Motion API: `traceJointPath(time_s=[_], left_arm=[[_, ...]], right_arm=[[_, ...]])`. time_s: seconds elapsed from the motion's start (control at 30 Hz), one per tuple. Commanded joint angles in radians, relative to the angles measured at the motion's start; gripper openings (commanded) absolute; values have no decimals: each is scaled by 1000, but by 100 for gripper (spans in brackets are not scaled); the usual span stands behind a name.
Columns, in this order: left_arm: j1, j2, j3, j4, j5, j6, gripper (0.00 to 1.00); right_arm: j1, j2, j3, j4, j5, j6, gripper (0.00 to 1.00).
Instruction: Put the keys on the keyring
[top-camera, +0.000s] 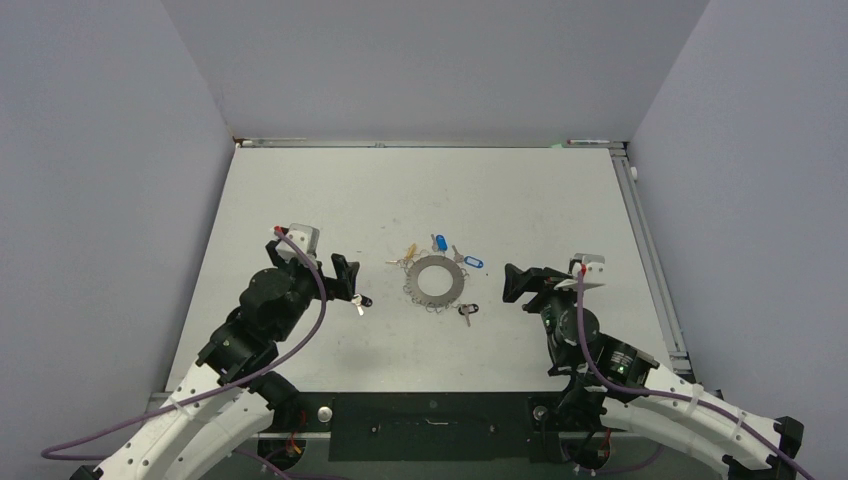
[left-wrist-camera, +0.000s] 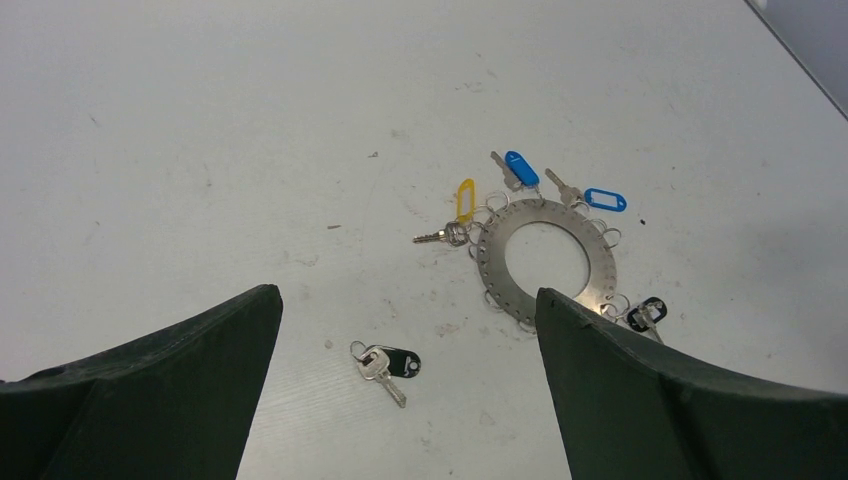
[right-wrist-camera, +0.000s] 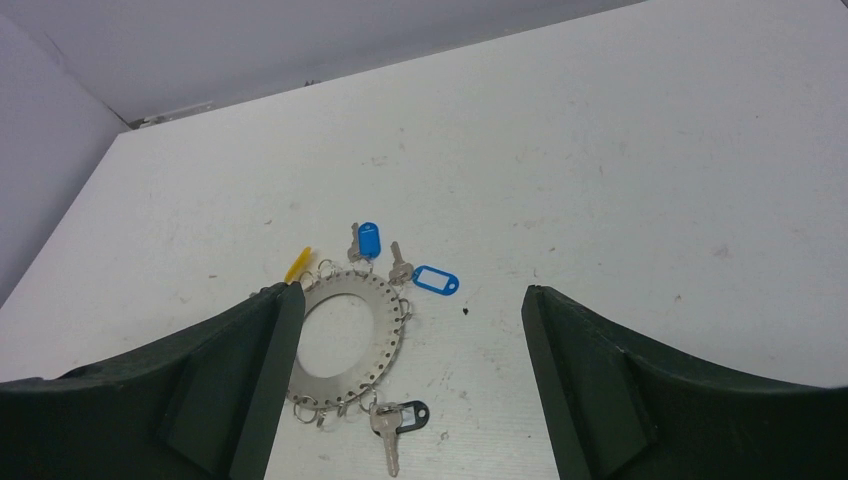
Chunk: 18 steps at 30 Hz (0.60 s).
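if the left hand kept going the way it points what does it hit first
The left hand would likely pass high over the loose black-tagged key, seen between its open fingers, short of the keyring. Depth is unclear; it may touch bare table first.

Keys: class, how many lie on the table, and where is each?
5. The yellow-tagged key, blue-headed key, blue-tagged key and black-tagged key sit around the keyring; a loose black-tagged key lies apart, left of it. None seems hidden.
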Motion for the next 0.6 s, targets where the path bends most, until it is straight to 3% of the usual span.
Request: traceJointPath(time_s=[0.0, 0.23, 0.57], left_arm=[[28, -15, 37, -26, 104, -47, 96], [29, -66, 6, -13, 41, 13, 96], [28, -76, -8, -3, 84, 41, 96]], right_arm=[[7, -75, -11, 28, 40, 6, 83], [6, -124, -22, 12, 36, -8, 83], [7, -107, -6, -41, 56, 18, 83]])
